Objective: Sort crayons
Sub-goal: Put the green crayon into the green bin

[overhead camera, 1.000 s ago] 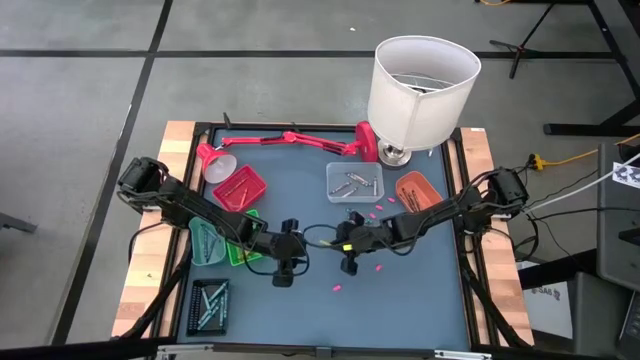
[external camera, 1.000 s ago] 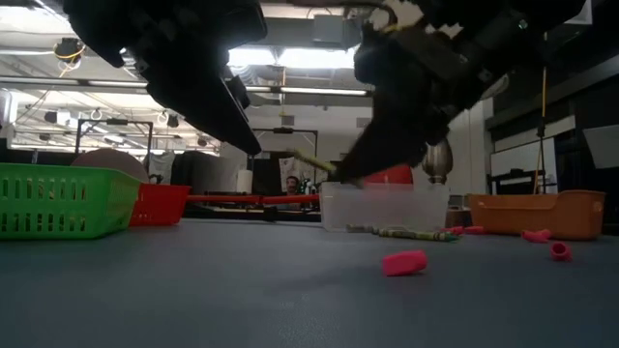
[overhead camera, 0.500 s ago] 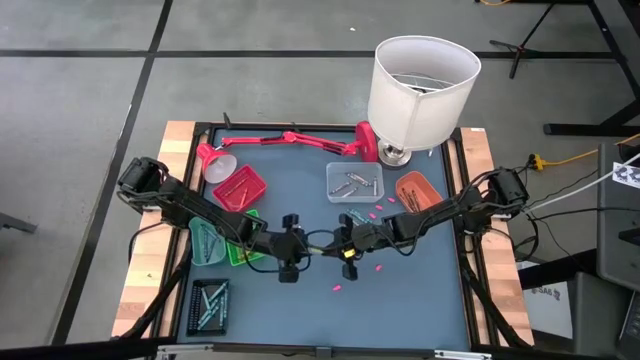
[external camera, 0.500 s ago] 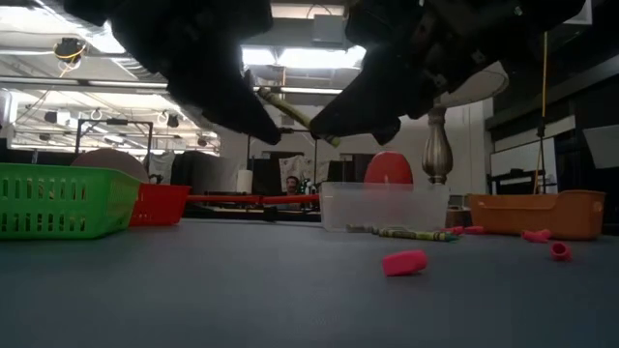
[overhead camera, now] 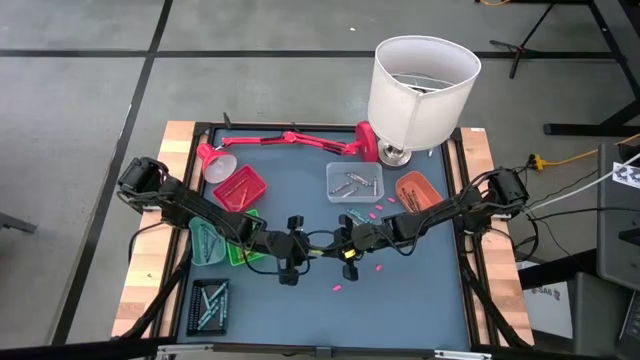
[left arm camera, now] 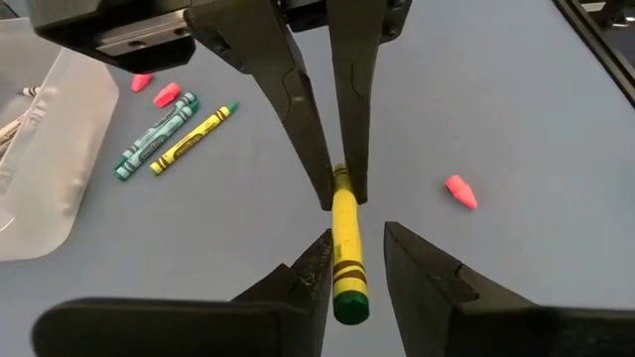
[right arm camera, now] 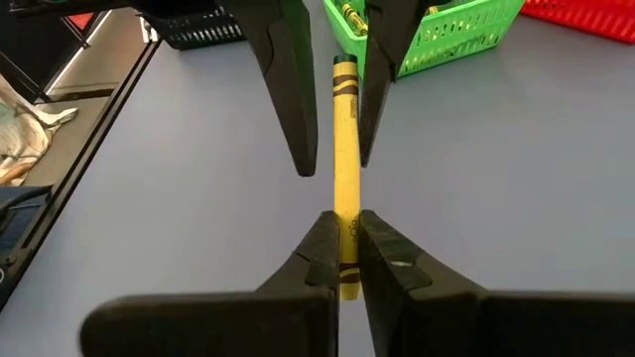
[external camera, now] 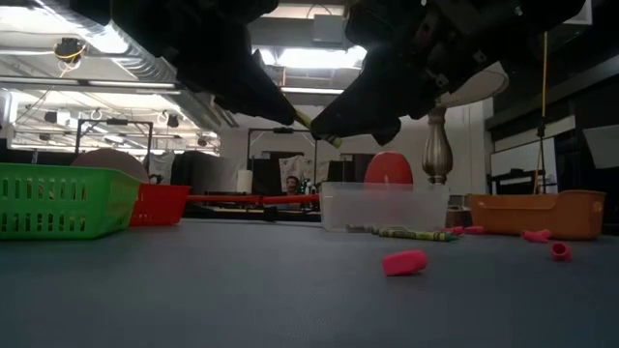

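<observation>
Here we see a yellow crayon (left arm camera: pixel 344 253) held above the blue table (overhead camera: pixel 290 190), near its middle and slightly toward the front edge. The right gripper (right arm camera: pixel 343 238) has its fingers clamped on one end of the crayon. The left gripper (left arm camera: pixel 349 256) faces it from the opposite side; its fingers (left arm camera: pixel 422 268) straddle the crayon's other end with a narrow gap on each side, not pressing it. In the high view the two grippers meet tip to tip, with the crayon (overhead camera: pixel 322 252) bridging them.

Behind them, toward the back edge, a clear tray (overhead camera: pixel 354 181) holds several grey sticks, and beside it three loose crayons (left arm camera: pixel 177 136), two green and one yellow, lie flat on the table. Small pink bits (overhead camera: pixel 338 288) are scattered in front of and beside the right gripper. A green basket (right arm camera: pixel 466 25) containing yellow crayons stands near the left edge, with a red tray (overhead camera: pixel 240 188) behind it. An orange tray (overhead camera: pixel 416 189) sits near the right edge, beside a white lampshade (overhead camera: pixel 424 85).
</observation>
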### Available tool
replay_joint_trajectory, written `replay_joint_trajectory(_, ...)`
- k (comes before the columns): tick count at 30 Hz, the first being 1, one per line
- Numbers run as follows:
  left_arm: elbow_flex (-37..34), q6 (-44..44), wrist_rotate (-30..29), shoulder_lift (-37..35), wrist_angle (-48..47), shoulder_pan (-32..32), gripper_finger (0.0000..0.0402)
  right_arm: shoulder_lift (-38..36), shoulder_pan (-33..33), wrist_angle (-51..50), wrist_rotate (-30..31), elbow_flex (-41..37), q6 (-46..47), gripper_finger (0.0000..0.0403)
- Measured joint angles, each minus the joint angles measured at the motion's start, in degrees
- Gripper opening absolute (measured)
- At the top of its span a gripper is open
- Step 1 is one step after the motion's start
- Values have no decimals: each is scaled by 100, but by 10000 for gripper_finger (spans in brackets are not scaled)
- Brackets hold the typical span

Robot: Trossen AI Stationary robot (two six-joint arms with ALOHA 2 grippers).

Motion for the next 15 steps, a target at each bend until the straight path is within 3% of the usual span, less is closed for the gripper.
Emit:
replay_joint_trajectory(10, 0, 2, -9, 0, 13, 2, 18, -4, 4, -4, -12, 0, -7, 19)
replay_joint_trajectory(15, 0, 2, -10, 0, 9, 2, 7, -4, 4, -7, -14, 0, 35, 19)
